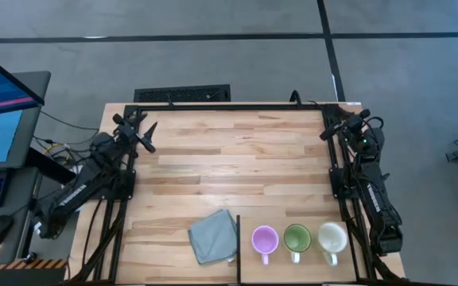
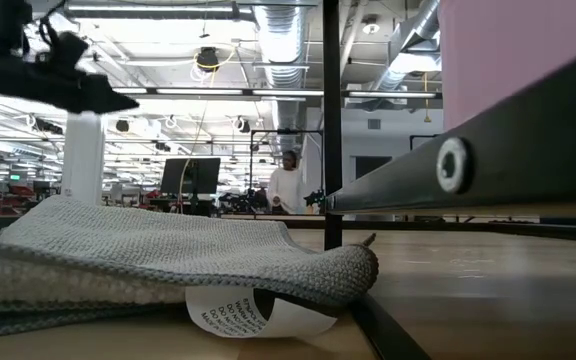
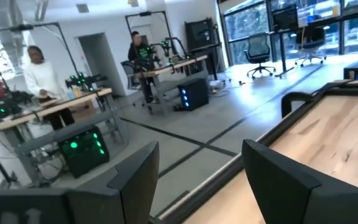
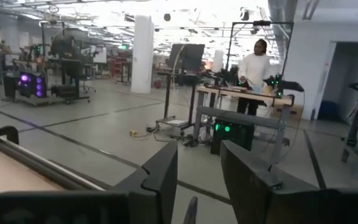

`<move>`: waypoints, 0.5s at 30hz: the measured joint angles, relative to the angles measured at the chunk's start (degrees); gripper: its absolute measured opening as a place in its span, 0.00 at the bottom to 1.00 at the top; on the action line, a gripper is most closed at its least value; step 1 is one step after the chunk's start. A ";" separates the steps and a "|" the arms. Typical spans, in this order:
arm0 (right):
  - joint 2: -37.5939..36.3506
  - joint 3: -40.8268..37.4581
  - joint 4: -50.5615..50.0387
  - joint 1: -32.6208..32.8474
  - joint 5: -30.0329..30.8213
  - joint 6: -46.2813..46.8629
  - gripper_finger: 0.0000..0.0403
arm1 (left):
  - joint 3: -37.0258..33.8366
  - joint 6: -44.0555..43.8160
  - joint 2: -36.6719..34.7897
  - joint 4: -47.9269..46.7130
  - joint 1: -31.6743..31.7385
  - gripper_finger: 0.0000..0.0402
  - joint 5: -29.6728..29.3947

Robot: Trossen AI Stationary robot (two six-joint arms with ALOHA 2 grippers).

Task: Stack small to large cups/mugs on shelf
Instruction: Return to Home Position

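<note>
Three mugs stand upright in a row on the wooden shelf near the table's front edge, right of centre, handles toward the near edge: a lilac one (image 1: 264,239), a green one (image 1: 296,237) and a cream-white one (image 1: 332,237). My left gripper (image 1: 146,137) (image 3: 201,152) hovers open at the far left of the table, pointing level past the far edge. Over the far right corner my right gripper (image 1: 329,132) (image 4: 199,152) is also open, with nothing between its fingers. Both are far from the mugs. The shelf is in view.
A crumpled grey cloth (image 1: 213,236) (image 2: 168,255) lies left of the mugs, with a printed paper label (image 2: 253,312) under its edge. A thin dark bar (image 1: 238,250) stands between cloth and lilac mug. The table's middle is bare wood (image 1: 237,159). People stand at benches beyond the table.
</note>
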 joint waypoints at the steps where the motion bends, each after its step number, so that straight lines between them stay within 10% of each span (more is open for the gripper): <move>1: 0.00 -0.07 0.04 0.03 -0.01 -0.02 0.36 | -1.71 -0.48 0.00 2.06 0.83 0.55 0.97; 15: -0.07 -0.09 -1.69 0.39 0.21 -2.80 0.36 | -5.79 -1.19 0.20 7.39 6.71 0.55 2.66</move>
